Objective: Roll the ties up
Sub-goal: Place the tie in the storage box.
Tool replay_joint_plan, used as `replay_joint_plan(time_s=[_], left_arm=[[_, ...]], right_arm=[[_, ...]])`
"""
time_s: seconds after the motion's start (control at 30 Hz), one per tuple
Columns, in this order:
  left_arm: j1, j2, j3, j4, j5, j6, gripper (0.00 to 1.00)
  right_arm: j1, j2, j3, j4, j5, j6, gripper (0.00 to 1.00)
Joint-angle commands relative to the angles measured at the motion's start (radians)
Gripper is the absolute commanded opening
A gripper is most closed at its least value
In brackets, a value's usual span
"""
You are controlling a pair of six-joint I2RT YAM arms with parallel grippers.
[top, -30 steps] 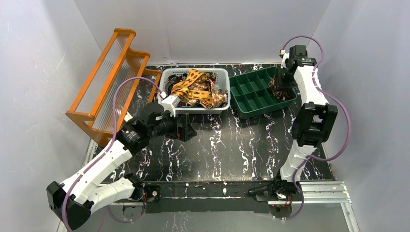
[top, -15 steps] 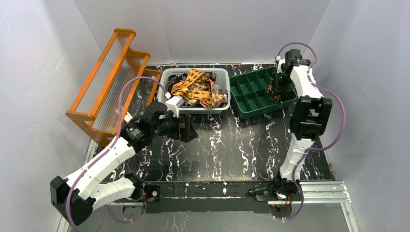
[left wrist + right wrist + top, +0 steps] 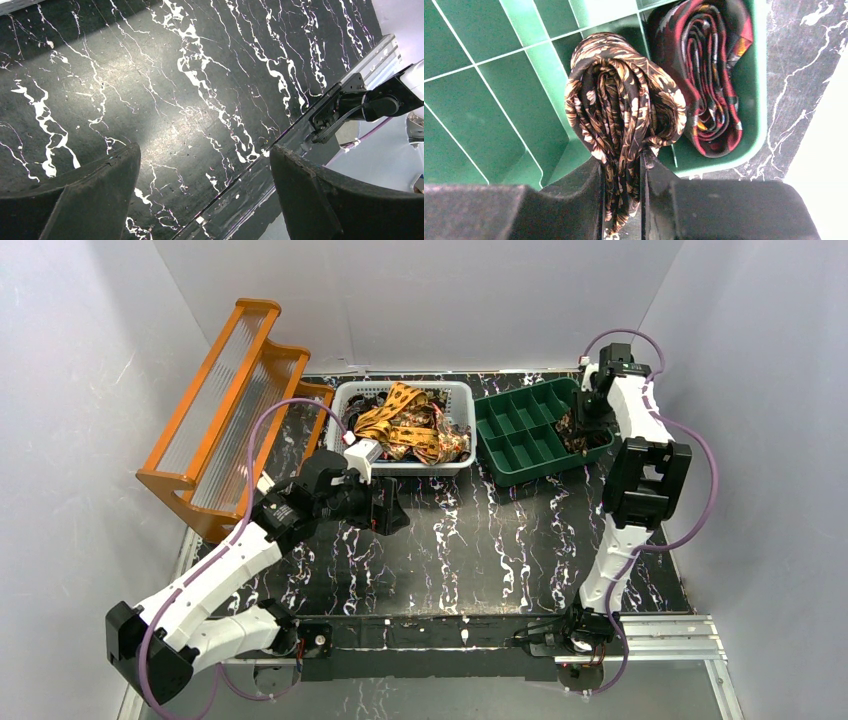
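A rolled dark brown tie (image 3: 624,100) with tan print hangs over a compartment at the right end of the green divided tray (image 3: 499,100). My right gripper (image 3: 623,170) is shut on its lower edge. In the top view that gripper (image 3: 580,423) is over the tray's (image 3: 515,435) right end. A rolled dark red tie (image 3: 709,75) sits in the neighbouring end compartment. Loose yellow-orange and dark ties (image 3: 405,425) are piled in the white basket (image 3: 420,467). My left gripper (image 3: 392,510) is open over bare table in front of the basket; nothing lies between its fingers (image 3: 90,190).
An orange ribbed rack (image 3: 225,400) stands at the back left. The tray's other compartments look bare. The left wrist view shows the black marbled tabletop (image 3: 175,100), its near edge and the right arm's base (image 3: 370,100).
The right gripper moved down a little over the tray's right end, still holding the brown tie. The left arm dipped slightly, jaws wide.
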Motion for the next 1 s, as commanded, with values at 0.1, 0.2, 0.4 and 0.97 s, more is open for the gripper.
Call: replay_joint_plan(time_s=[0.1, 0.2, 0.4, 0.97], left_arm=[[0.004, 0.007, -0.008, 0.021, 0.019, 0.013, 0.98], [0.005, 0.005, -0.008, 0.021, 0.016, 0.013, 0.98], [0.003, 0.013, -0.011, 0.022, 0.02, 0.013, 0.98], [0.003, 0.011, -0.011, 0.013, 0.015, 0.016, 0.98]], right_arm=[[-0.018, 0.005, 0.048, 0.018, -0.043, 0.002, 0.01], [-0.016, 0.022, 0.037, 0.023, -0.056, 0.0, 0.01], [0.003, 0.037, 0.0, 0.041, -0.027, -0.005, 0.01], [0.036, 0.142, 0.057, 0.05, 0.075, 0.016, 0.01]])
